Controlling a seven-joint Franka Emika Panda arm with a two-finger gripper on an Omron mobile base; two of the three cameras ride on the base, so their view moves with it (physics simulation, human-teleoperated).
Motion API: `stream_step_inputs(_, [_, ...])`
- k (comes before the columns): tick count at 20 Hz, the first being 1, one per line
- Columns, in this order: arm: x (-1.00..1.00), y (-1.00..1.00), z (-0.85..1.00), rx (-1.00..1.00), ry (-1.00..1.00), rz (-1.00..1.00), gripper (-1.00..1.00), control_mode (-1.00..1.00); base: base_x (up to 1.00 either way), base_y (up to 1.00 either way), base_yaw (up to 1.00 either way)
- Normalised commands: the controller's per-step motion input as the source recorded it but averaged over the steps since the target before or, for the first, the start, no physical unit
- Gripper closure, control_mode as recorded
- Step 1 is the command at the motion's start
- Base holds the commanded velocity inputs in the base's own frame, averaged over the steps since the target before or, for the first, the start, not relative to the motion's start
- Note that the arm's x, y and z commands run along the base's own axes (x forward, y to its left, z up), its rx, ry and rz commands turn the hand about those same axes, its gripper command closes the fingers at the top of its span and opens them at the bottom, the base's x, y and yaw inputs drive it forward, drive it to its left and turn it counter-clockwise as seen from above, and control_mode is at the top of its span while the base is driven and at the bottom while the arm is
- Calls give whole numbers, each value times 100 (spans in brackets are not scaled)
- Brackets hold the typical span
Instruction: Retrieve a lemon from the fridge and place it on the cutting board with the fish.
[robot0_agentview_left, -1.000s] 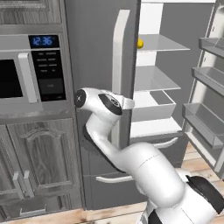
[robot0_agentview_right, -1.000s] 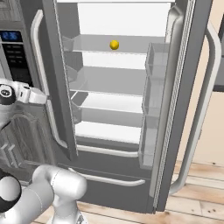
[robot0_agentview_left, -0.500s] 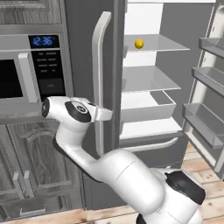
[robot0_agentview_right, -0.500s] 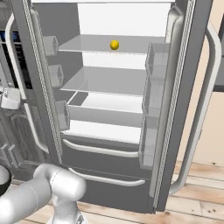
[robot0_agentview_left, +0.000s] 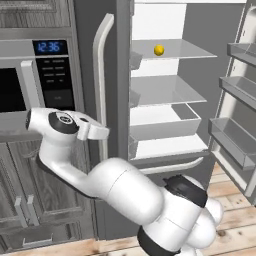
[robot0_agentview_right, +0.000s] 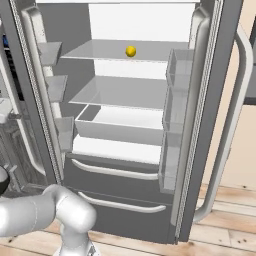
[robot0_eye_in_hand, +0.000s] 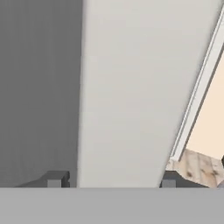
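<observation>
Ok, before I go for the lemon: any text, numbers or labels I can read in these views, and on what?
"12:36": blue digits on the clock display at the top of the microwave's control panel, left base view.
Keypad under that display: rows of small markings, too blurred to read.
Fridge, its shelves and door bins: no lettering or brand mark that I can make out.

My arm (robot0_agentview_left: 120, 187) was glossy white, built of fat rounded links. A black band ringed the joint near my base (robot0_agentview_left: 186, 190). My wrist (robot0_agentview_left: 59, 122) was a white cylinder with a dark round cap and grey ring on its face. My end effector (robot0_eye_in_hand: 111, 181) ended in two small dark grey square fingertips (robot0_eye_in_hand: 54, 180).
</observation>
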Motion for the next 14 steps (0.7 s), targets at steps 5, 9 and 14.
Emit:
stream_step_inputs(5, [0,30,0,0,0,-7,-100,-100,0,0,0])
stream_step_inputs(9, [-6,19,0,-6,3,-3,-100,-100,0,0,0])
stream_step_inputs(14, [-81,-42,0,-2,1,0,-100,-100,0,0,0])
